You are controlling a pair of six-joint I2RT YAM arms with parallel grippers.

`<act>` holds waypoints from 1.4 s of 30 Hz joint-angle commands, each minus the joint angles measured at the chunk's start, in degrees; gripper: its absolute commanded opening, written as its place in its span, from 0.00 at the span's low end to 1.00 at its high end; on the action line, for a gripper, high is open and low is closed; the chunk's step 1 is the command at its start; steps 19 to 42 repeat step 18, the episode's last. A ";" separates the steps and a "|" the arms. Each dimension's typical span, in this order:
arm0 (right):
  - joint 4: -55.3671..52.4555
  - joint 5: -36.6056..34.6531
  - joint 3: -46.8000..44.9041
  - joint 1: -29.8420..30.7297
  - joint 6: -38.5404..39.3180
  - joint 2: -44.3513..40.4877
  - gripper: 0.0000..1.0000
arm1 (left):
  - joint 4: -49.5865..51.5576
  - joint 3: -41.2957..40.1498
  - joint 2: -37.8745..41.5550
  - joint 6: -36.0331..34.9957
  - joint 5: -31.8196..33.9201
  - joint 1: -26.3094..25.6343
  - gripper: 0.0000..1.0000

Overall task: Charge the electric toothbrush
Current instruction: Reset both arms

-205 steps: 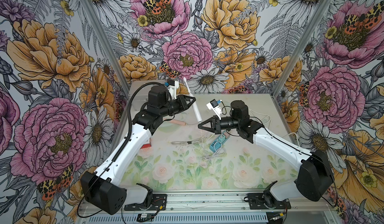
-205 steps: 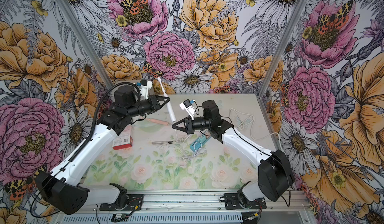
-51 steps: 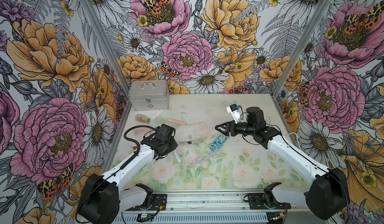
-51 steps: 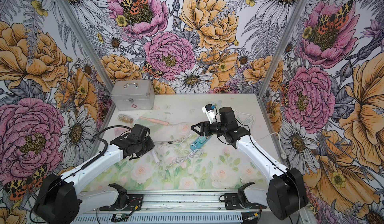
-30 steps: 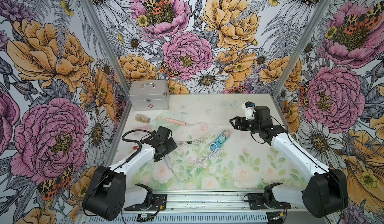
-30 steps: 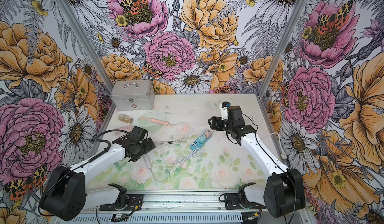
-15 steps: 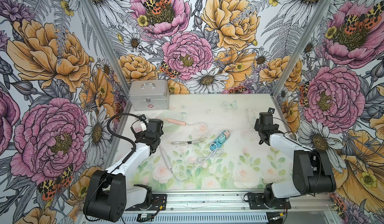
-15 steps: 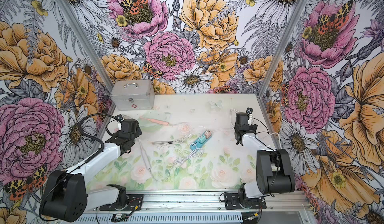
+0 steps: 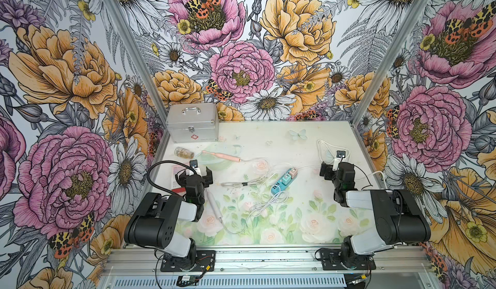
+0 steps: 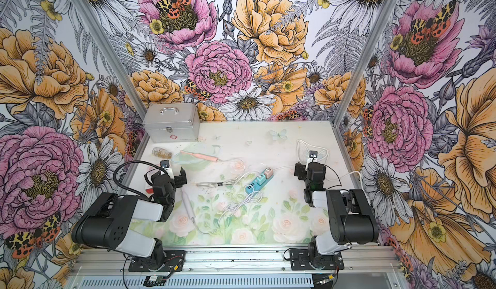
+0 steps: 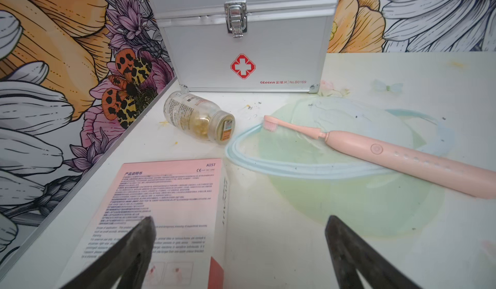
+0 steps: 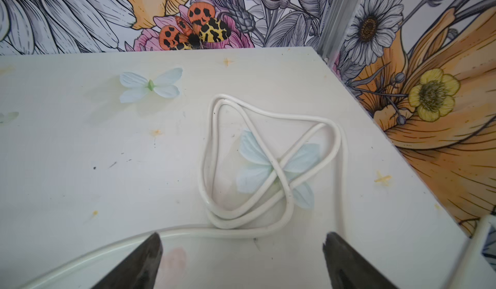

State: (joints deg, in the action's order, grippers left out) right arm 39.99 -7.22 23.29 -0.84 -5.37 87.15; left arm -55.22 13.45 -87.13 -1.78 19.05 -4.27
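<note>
A slim white electric toothbrush (image 9: 214, 204) (image 10: 188, 203) lies flat on the table beside my left arm. A thin white cable (image 9: 257, 209) runs from its near end in loops to the blue, teal and pink power strip (image 9: 284, 180) (image 10: 259, 180). A pink electric toothbrush (image 9: 221, 156) (image 11: 402, 161) lies further back. My left gripper (image 9: 195, 172) (image 10: 171, 176) (image 11: 240, 228) is open and empty, over a pink box (image 11: 166, 207). My right gripper (image 9: 336, 168) (image 10: 308, 171) (image 12: 243, 240) is open and empty at the right side, by the strip's thick white cord (image 12: 268, 161).
A silver first-aid case (image 9: 192, 122) stands at the back left, with a pill bottle (image 9: 183, 153) lying in front of it. A bundled grey cable (image 9: 241, 184) lies left of the power strip. Both arms are folded back near the front rail.
Both arms have drawn back toward the front, the right one swinging from the power strip to the right side. The right jaws have opened wider. The white toothbrush now lies on the table.
</note>
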 commanded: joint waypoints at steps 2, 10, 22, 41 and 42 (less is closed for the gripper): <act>7.96 1.53 -0.25 -0.14 0.88 0.45 1.00 | 6.14 8.63 0.51 3.50 -7.95 4.38 0.99; 7.96 1.54 -0.31 -0.12 0.87 0.45 1.00 | 3.65 8.51 -0.67 1.53 -5.85 2.78 0.99; 7.93 1.55 -0.31 -0.06 0.88 0.45 1.00 | 3.81 8.46 -0.50 1.83 -5.75 2.84 0.99; 7.93 1.55 -0.31 -0.06 0.88 0.45 1.00 | 3.81 8.46 -0.50 1.83 -5.75 2.84 0.99; 7.93 1.55 -0.31 -0.06 0.88 0.45 1.00 | 3.81 8.46 -0.50 1.83 -5.75 2.84 0.99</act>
